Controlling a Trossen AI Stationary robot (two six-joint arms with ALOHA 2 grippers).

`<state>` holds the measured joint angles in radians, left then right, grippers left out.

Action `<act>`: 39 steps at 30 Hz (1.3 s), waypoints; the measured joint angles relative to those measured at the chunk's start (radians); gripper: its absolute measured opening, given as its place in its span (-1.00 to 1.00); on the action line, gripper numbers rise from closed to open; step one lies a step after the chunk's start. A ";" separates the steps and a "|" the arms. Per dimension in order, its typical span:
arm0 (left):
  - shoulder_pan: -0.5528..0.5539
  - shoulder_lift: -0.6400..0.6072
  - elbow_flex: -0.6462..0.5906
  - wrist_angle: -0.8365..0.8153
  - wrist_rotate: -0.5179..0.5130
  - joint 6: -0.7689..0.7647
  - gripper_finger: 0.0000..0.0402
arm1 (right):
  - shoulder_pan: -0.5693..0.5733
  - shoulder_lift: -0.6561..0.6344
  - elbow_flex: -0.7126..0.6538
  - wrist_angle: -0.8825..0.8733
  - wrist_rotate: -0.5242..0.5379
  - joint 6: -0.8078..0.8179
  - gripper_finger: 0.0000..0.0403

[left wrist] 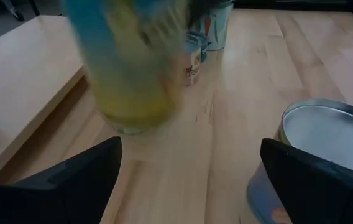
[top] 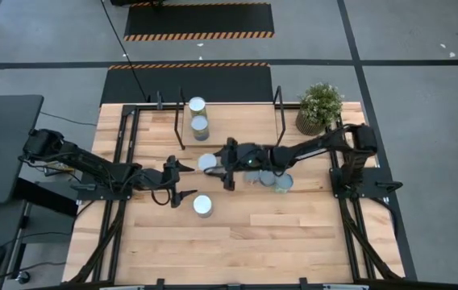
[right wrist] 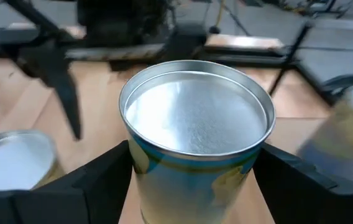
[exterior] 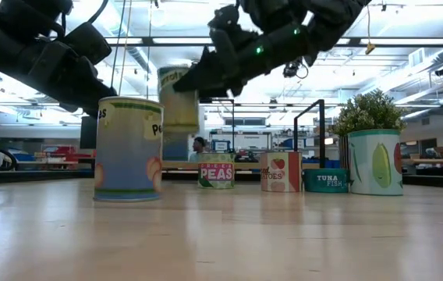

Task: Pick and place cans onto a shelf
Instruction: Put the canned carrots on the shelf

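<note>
Held between the fingers of the right end effector: one can, silver top up, raised clear of the bench as the low view shows, with the two dark fingers pressed against its sides in the right wrist view. Right arm stretched out low from its base near the potted plant, reaching across toward the left arm. Behind the right end effector, along its forearm: a cluster of other cans, partly hidden under the arm, count unclear. Ahead and to one side of the right end effector: the shelf, with two cans standing on its light board between black posts. Left end effector spread wide and holding nothing, pointing toward the right end effector, its forearm lying low over the bench. Just beside one of its fingertips: a standing can, its rim also cut off at the edge of the left wrist view. Straight in front of the left end effector, in its wrist view: the raised can, blurred, label unreadable. In the low view, the near can large in front, hiding part of the left arm.
</note>
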<state>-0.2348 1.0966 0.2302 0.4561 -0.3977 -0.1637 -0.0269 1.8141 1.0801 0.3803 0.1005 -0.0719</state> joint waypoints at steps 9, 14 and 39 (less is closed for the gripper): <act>0.000 0.000 0.000 -0.005 0.000 -0.008 0.94 | -0.145 -0.088 0.000 -0.045 -0.077 -0.115 0.57; 0.000 0.000 0.000 -0.005 0.000 -0.008 0.94 | -0.267 -0.081 0.000 -0.053 -0.124 -0.113 0.57; 0.003 0.000 0.000 -0.010 0.000 -0.005 0.94 | -0.373 0.028 0.000 0.127 -0.180 -0.083 0.57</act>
<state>-0.2321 1.0966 0.2298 0.4458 -0.3981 -0.1689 -0.4000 1.8423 1.0801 0.5069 -0.0792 -0.1553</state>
